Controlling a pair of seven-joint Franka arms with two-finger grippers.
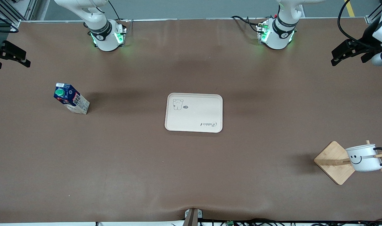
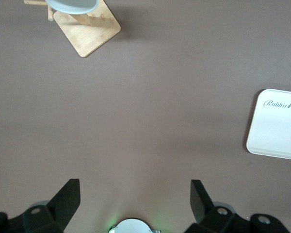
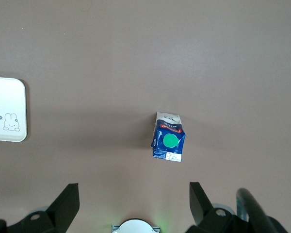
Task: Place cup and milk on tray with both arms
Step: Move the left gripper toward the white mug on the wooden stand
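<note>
Both pincers spread, empty, high over counter ends: left pincer (image 1: 347,53), right pincer (image 1: 12,56). Cup (image 1: 363,158) hangs on wooden stand (image 1: 333,161), so lift it off the peg first; grip milk (image 1: 71,98) by its sides, upright. Tray (image 1: 194,112) bare.

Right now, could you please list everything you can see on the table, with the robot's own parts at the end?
tray: one, cream-beige, flat at the middle of the table, nothing on it.
milk: one, dark blue and white carton with a green cap, upright toward the right arm's end of the table.
cup: one, white with a black smiley face, hung on the wooden stand.
wooden stand: one, light wood, square base, toward the left arm's end, nearer the front camera than the tray.
left gripper: one, black, open, raised over bare table.
right gripper: one, black, open, raised above the milk's end of the table.
</note>
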